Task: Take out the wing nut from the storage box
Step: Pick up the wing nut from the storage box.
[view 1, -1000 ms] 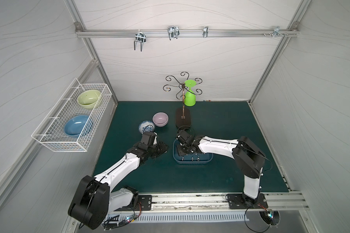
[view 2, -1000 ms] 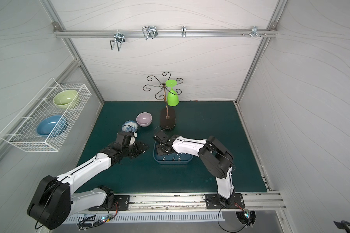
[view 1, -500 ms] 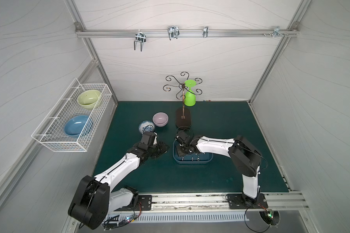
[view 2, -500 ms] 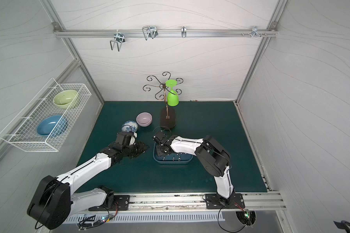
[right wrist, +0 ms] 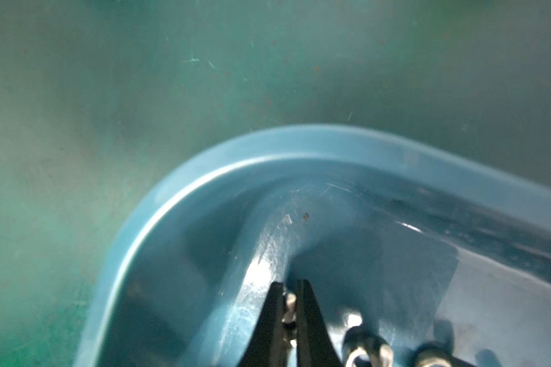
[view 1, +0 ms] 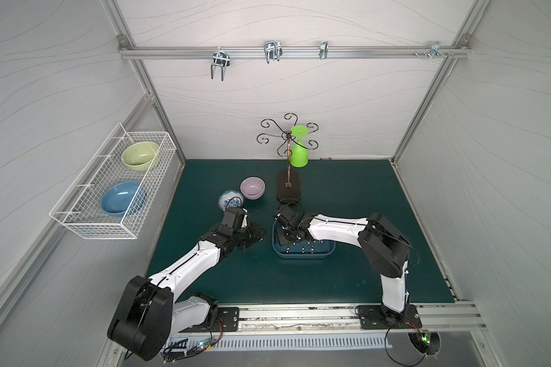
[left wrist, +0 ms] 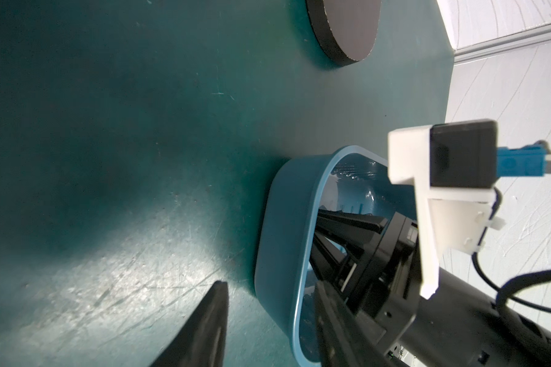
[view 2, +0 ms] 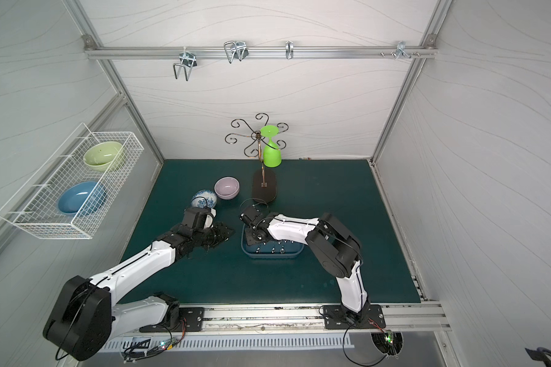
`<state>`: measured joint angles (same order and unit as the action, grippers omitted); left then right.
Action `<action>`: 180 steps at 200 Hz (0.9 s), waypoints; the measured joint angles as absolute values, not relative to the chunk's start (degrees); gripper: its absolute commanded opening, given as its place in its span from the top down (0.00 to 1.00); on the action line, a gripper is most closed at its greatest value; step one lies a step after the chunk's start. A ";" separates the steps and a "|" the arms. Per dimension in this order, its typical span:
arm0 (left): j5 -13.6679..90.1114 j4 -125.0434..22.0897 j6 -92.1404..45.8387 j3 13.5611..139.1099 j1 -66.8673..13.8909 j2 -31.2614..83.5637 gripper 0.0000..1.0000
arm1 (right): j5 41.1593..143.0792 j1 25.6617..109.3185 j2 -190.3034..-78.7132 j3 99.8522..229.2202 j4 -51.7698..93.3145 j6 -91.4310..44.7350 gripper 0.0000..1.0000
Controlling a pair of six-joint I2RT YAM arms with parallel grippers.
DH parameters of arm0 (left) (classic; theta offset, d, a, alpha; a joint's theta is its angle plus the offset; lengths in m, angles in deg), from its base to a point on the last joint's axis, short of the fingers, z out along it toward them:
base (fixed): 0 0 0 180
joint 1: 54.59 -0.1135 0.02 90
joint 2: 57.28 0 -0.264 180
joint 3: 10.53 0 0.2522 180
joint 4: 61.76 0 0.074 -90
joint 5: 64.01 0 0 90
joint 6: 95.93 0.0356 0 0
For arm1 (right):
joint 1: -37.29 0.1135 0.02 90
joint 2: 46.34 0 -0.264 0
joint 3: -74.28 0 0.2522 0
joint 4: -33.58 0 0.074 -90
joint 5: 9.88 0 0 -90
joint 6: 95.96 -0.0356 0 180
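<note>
The storage box [view 1: 303, 255] [view 2: 271, 255], a shallow dark-blue tub, sits mid-mat with several small metal parts [view 1: 303, 249] inside. My right gripper [view 1: 284, 239] [view 2: 252, 238] reaches down into its left end. In the right wrist view the right gripper [right wrist: 289, 286] is shut on a small silvery piece, which looks like the wing nut [right wrist: 289, 305], near the box's rounded corner [right wrist: 236, 152]. My left gripper [view 1: 258, 233] [left wrist: 271, 284] is open and is just to the left of the box, outside it.
More metal parts [right wrist: 366, 346] lie beside the right fingers. Behind the box stand a dark oval stand base [view 1: 289, 189] with a green glass [view 1: 298, 152], a purple bowl [view 1: 252, 187] and a patterned bowl [view 1: 230, 198]. A white wire basket [view 1: 77, 219] hangs on the left wall.
The right gripper's jaws have closed on the small metal piece inside the box, and its elbow has shifted slightly. The left arm has not moved.
</note>
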<state>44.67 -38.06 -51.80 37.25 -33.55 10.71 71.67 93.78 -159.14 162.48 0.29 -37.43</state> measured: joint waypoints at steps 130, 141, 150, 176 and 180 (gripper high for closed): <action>45.00 -38.61 -51.82 37.25 -33.55 11.41 0.53 | 69.49 93.23 -152.97 159.99 1.49 -36.05 1.00; 45.11 -38.87 -51.84 37.25 -33.55 11.49 0.53 | 69.44 93.12 -152.30 159.94 1.56 -36.03 1.00; 45.17 -39.04 -51.86 37.25 -33.55 11.58 0.53 | 69.49 93.03 -151.99 159.94 1.65 -36.05 1.00; 45.59 -39.35 -52.06 37.25 -33.55 11.91 0.54 | 69.36 92.86 -151.31 159.53 1.71 -35.98 1.00; 45.72 -39.46 -52.08 37.25 -33.53 11.98 0.54 | 69.25 92.82 -151.27 159.51 1.67 -35.94 1.00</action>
<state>45.72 -39.46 -52.08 37.25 -33.53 11.98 69.25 92.82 -151.27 159.51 1.67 -35.94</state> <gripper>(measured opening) 0.467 0.060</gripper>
